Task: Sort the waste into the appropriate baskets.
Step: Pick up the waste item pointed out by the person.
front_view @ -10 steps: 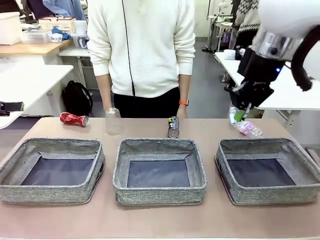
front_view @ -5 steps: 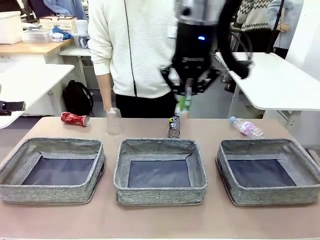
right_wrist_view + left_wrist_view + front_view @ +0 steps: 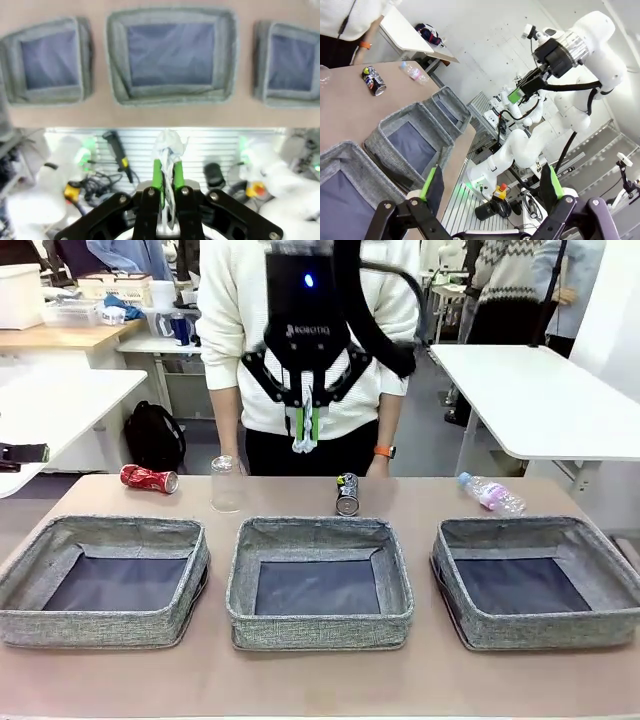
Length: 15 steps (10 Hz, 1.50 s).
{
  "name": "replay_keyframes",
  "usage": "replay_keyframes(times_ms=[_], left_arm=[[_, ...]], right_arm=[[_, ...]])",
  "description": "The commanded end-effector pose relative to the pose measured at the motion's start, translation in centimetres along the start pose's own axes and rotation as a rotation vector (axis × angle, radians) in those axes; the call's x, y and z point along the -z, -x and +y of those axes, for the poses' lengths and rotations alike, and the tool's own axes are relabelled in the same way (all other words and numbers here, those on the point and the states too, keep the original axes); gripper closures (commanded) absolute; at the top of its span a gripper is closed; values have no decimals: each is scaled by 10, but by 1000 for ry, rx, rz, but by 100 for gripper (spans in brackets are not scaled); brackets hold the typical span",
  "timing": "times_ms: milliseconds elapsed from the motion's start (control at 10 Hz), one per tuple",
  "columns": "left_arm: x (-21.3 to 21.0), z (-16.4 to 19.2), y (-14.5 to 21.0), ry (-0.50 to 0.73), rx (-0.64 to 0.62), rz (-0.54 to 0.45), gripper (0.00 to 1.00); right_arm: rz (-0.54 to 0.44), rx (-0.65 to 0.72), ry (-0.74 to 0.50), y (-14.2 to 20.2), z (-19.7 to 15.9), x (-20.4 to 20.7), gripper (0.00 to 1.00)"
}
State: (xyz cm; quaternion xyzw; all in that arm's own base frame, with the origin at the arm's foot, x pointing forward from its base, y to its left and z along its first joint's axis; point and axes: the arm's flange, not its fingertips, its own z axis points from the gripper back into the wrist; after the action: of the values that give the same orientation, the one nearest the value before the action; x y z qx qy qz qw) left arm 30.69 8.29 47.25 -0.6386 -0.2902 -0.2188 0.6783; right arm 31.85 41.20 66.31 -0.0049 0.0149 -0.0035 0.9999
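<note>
Brown bench point(image 3: 420, 495) carries three baskets point(image 3: 320, 625) along its near edge. Along its far edge sit one red can point(image 3: 148, 479), one cup point(image 3: 227, 484), one dark can point(image 3: 347, 494) and one bottle point(image 3: 492, 494). One paper ball point(image 3: 303, 443) hangs above the near edge, clamped between the right fingers point(image 3: 297, 420). Left fingers point(image 3: 429, 182) stand wide apart, empty.

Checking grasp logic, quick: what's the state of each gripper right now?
Left gripper: open, empty.
Right gripper: shut on the crumpled paper.
</note>
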Motion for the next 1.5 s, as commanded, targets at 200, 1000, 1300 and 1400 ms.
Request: replay_keyframes(times_ms=[200,1000,1300,1400], left_arm=[[2,-1,-2,17,24,-16,0],[2,-1,-2,17,24,-16,0],[2,-1,-2,17,24,-16,0],[2,-1,-2,17,24,-16,0]], right_arm=[[-61,46,61,4,4,-67,92],[-75,35,-16,5,-25,-102,92],[-75,35,-16,5,-25,-102,92],[-75,35,-16,5,-25,-102,92]])
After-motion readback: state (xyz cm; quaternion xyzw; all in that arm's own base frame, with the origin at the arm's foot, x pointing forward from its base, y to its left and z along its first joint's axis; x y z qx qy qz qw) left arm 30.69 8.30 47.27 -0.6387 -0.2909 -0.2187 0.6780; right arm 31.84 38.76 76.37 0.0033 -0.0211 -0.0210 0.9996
